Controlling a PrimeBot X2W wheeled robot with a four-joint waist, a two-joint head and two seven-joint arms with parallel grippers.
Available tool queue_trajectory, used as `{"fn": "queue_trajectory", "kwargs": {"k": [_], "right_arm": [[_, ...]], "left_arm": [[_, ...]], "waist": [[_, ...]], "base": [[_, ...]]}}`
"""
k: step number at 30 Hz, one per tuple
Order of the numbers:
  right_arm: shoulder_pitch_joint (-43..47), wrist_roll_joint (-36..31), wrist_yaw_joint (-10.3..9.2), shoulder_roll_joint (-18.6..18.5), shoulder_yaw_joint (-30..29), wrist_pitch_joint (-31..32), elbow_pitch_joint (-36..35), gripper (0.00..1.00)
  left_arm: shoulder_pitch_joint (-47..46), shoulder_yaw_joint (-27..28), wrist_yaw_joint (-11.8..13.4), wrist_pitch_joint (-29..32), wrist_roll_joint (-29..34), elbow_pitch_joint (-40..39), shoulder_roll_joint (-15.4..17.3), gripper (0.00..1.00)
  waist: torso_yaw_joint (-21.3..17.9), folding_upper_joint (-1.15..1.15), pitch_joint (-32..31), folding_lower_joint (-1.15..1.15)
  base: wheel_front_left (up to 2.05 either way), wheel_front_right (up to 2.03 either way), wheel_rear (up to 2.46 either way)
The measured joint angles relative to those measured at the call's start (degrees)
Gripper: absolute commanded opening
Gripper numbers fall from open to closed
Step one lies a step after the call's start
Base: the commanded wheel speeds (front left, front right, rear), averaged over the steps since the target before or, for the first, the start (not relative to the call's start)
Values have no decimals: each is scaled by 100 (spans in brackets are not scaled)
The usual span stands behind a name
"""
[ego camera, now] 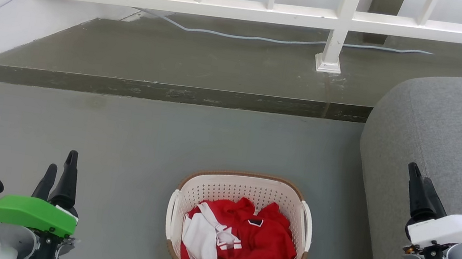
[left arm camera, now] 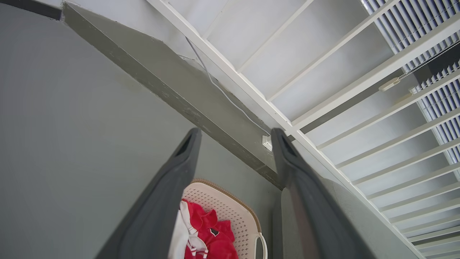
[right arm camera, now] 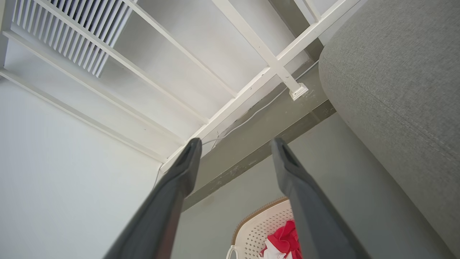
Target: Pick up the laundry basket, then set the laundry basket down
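Beside the laundry basket [ego camera: 244,190], a grey sofa [ego camera: 452,133] crowds its right.

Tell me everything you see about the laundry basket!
The laundry basket is cream-white plastic dotted with little holes, rounded-rectangular, with a brown woven-look rim band and white loop handles on both sides. It stands upright on the grey floor near a grey sofa, with red and white clothes inside. The left gripper and right gripper are open, apart from it.
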Motion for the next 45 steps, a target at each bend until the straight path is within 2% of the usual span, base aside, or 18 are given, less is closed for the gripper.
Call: {"fn": "queue_trajectory", "kwargs": {"k": [7, 19, 24, 27, 45], "right_arm": [[0, -622, -131, -8, 99, -127, 2, 100], [1, -1562, -248, -10, 246, -310, 65, 100], [1, -2094, -391, -19, 309, -403, 113, 100], [1, -2358, -400, -29, 357, -455, 155, 100], [1, -3755, -649, -103, 584, -749, 312, 100]], "left_arm": [[-1, -74, 121, -92, 587, -24, -13, 100], [-7, -181, 272, -288, 1633, -31, -40, 100], [-8, -393, 357, -409, 2315, -16, -56, 100], [-8, -478, 381, -430, 2605, 32, -58, 100], [-109, -764, 602, -725, 4030, 256, -86, 100]], "waist": [[2, 0, -5, 0], [18, 0, -29, 0], [30, 0, -41, 0], [32, 0, -43, 0], [24, 0, -44, 0]], "base": [[0, 0, 0], [0, 0, 0], [0, 0, 0], [0, 0, 0], [0, 0, 0]]}}
